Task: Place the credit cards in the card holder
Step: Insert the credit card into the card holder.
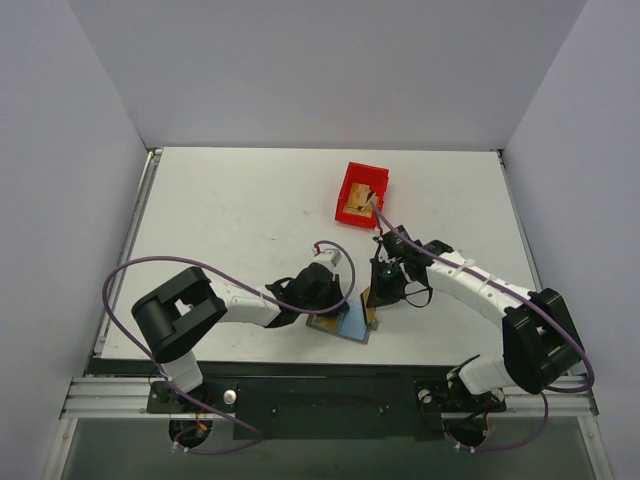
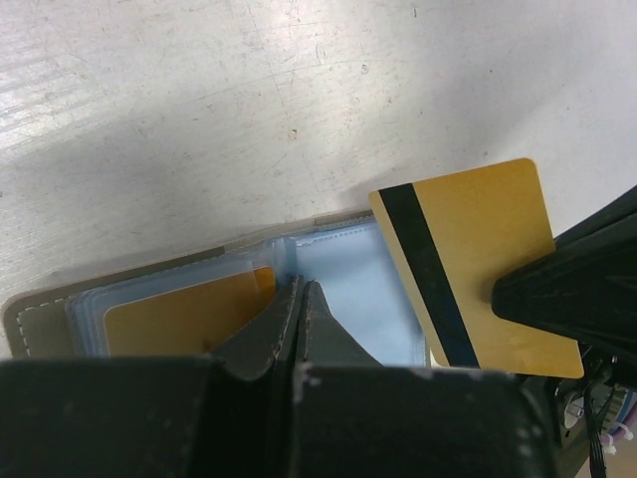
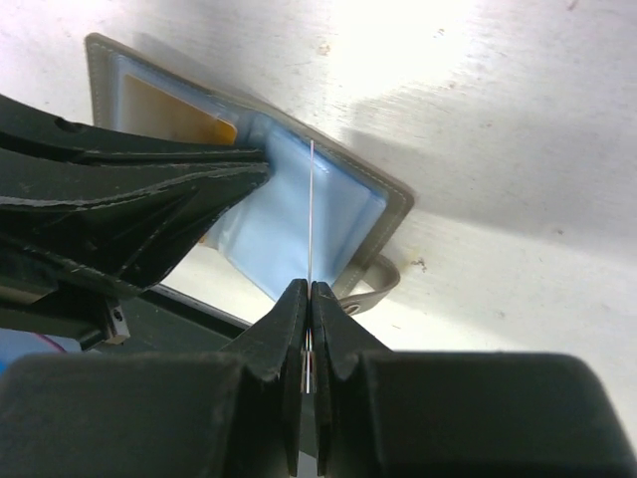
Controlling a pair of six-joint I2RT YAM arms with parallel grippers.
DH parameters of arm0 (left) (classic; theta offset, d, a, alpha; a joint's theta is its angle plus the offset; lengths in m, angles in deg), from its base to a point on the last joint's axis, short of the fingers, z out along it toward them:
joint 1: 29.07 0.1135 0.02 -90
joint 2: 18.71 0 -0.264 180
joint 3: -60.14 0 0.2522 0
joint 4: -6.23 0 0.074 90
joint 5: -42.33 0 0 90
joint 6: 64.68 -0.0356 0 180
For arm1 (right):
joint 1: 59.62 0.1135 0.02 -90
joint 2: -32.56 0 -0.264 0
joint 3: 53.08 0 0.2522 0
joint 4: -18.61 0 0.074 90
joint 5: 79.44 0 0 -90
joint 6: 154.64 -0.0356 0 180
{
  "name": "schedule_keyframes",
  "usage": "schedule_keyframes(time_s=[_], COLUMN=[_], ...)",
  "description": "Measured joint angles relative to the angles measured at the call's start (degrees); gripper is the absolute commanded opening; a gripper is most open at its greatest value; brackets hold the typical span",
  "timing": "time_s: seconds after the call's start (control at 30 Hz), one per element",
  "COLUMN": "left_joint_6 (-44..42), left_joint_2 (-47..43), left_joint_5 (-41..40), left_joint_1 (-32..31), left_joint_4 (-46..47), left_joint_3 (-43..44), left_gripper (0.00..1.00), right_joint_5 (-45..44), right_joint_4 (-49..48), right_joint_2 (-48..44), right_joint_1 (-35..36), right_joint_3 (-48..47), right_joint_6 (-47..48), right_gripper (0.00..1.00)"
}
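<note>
The white surface (image 1: 250,220) carries everything, with the left arm (image 1: 240,305) and right arm (image 1: 480,290) both reaching in to meet near its front edge. Toward the back sits a red bin (image 1: 366,171) with several gold-tan credit cards (image 1: 357,205) lying in it, well apart from the work and probably the supply still to be emptied.

The grey card holder (image 3: 284,224) lies open and flat between the two arms, bluish clear sleeves facing up and its closing tab (image 3: 373,284) sticking out from the right end. One gold card (image 2: 184,319) is already tucked in a sleeve on one half. The other half shows only bare blue sleeve.

The left end effector (image 2: 300,299) has its fingers pressed together, tips down on the holder at the fold between the halves. This looks meant to pin the holder so that it cannot slide while a card is pushed in. Whether a sleeve leaf is caught between the tips cannot be told.

The right end effector (image 3: 311,294) is squeezed tight on a striped credit card (image 2: 468,264), pinching it by one edge. The card stands on edge, tilted over the empty half, its free edge close to the sleeve. Whether it has entered a pocket mouth is not clear. I judge this the insertion step for the second card, about halfway through the task.
</note>
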Motion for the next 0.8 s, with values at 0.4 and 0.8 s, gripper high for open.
schedule_keyframes(time_s=[0.4,0.8], left_joint_6=[1.9,3.5], left_joint_2=[-6.1,-11.6], left_joint_5=[-1.5,-3.4], left_joint_1=[0.0,-0.7], left_joint_4=[-2.6,-6.3], left_joint_3=[-5.2,-8.9], left_gripper=[0.0,0.0], right_joint_5=[-6.5,-12.7], right_joint_4=[2.3,2.1], right_joint_2=[4.0,0.8], right_joint_1=[2.0,7.0], right_joint_3=[-0.7,-3.2], right_joint_6=[-3.1,-3.4], right_gripper=[0.0,0.0])
